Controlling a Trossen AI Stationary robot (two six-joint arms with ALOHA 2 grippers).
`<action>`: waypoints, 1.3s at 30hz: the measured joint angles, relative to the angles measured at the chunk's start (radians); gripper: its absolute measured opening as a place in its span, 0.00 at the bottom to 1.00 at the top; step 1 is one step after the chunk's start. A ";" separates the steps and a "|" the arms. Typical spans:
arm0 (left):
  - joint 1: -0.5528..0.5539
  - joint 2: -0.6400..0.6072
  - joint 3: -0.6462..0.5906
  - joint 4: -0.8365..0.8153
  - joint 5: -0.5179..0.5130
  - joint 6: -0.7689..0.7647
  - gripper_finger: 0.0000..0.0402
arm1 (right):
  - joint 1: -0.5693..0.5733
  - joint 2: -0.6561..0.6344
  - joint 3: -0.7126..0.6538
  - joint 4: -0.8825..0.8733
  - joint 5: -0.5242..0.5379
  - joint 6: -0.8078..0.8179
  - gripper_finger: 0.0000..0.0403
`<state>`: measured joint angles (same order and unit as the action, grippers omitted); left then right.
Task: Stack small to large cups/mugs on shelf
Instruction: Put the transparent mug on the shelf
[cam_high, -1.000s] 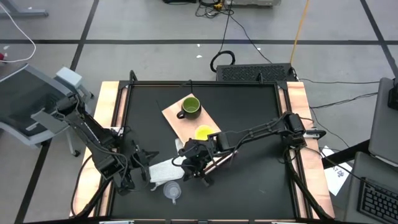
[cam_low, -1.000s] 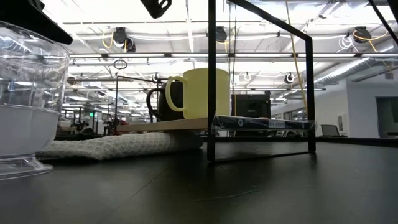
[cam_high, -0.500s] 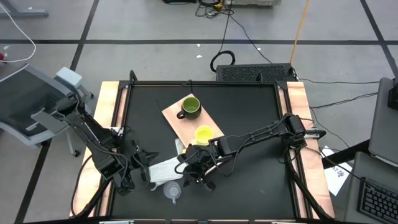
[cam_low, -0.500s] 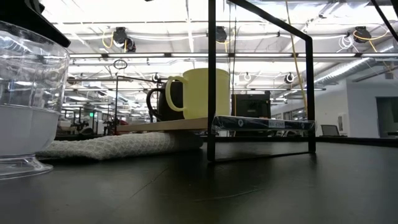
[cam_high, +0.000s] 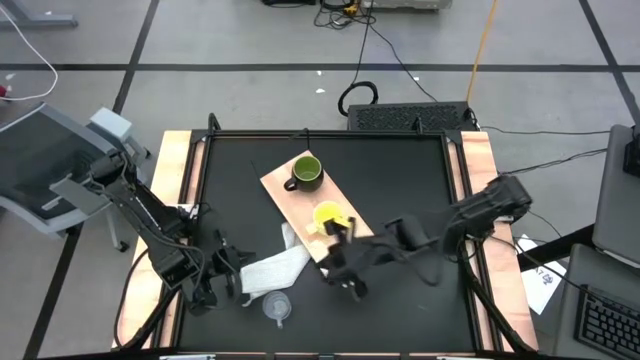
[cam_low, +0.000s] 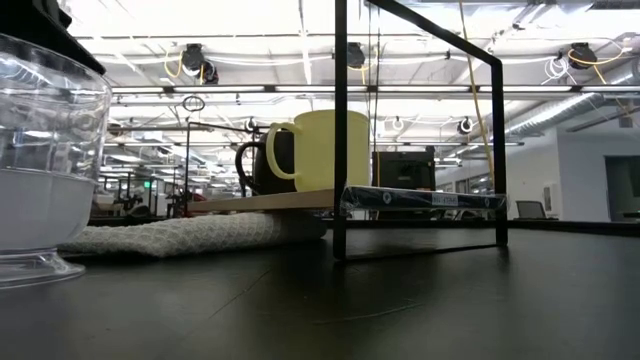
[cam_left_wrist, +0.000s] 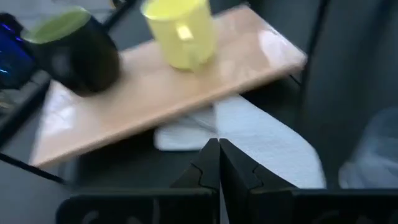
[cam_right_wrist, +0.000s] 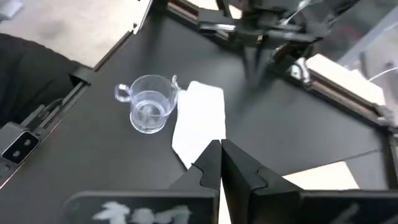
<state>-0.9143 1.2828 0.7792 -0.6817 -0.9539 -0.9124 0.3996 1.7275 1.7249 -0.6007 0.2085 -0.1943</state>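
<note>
The dark olive-green mug (cam_high: 305, 172) and the yellow mug (cam_high: 328, 218) stand upright on the light-wood shelf board (cam_high: 290, 200). The board's near end lies over the white cloth (cam_high: 275, 268). The clear cup (cam_high: 277, 306) stands on the table near the front edge, close to the cloth. My left gripper (cam_high: 228, 268) is shut and empty just left of the cloth; its wrist view shows it (cam_left_wrist: 219, 163) facing the cloth (cam_left_wrist: 261, 140) and the board (cam_left_wrist: 155, 93). My right gripper (cam_high: 345, 268) is shut and empty, right of the cloth and near the board's near corner.
A thin black frame post (cam_low: 340, 130) stands in the low view in front of the mugs (cam_low: 320, 150). Wooden side rails (cam_high: 180, 200) border the black tabletop. The clear cup (cam_right_wrist: 148, 109) and the cloth (cam_right_wrist: 199, 121) lie ahead of my right gripper (cam_right_wrist: 221, 163).
My right gripper has drawn back from over the cloth toward the table's right edge, its arm folding back toward its base. The cloth now lies uncovered. The mugs, the board and the clear cup have stayed where they were.
</note>
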 joint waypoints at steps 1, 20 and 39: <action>0.000 0.000 0.000 0.029 0.024 0.023 0.01 | 0.015 -0.023 -0.026 0.009 0.031 0.003 0.00; 0.216 0.000 0.000 0.345 0.586 0.194 0.24 | 0.074 -0.511 -0.774 0.483 0.188 0.183 0.00; 0.362 0.026 0.084 0.220 0.947 0.142 0.51 | 0.074 -0.603 -0.926 0.575 0.180 0.202 0.00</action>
<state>-0.5523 1.3083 0.8631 -0.4613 -0.0067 -0.7709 0.4736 1.1244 0.7990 -0.0261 0.3882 0.0074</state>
